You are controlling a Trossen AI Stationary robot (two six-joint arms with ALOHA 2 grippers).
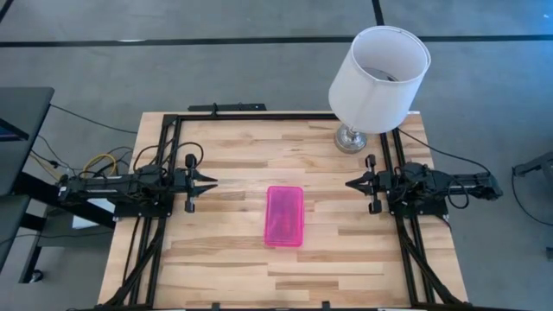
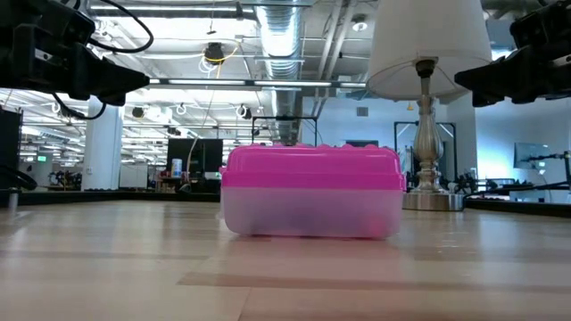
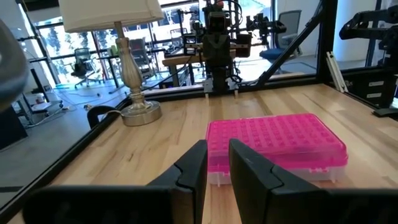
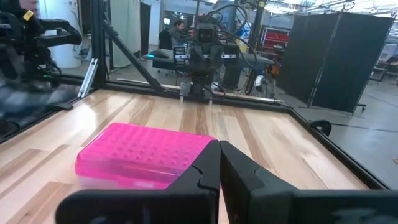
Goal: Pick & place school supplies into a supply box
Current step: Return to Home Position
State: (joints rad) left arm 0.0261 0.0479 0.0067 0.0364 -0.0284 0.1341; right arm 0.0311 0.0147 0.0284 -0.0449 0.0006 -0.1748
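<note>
The supply box (image 1: 284, 216), a clear base under a shut pink lid, rests on its base at the middle of the wooden table (image 1: 225, 259); the low view shows the supply box (image 2: 310, 192) side-on. No school supplies show in any view. My left gripper (image 1: 213, 182) hovers level at the table's left side, pointing at the box, fingers a narrow gap apart (image 3: 216, 155) with nothing between them. My right gripper (image 1: 348, 184) hovers level at the right side, fingers together (image 4: 219, 149). Both are well clear of the box.
A lamp with a white shade (image 1: 378, 82) stands on its metal foot (image 1: 350, 136) at the table's far right corner, close behind my right arm. A black frame (image 1: 259, 115) runs along the table's far and side edges. Bare wood lies all round the box.
</note>
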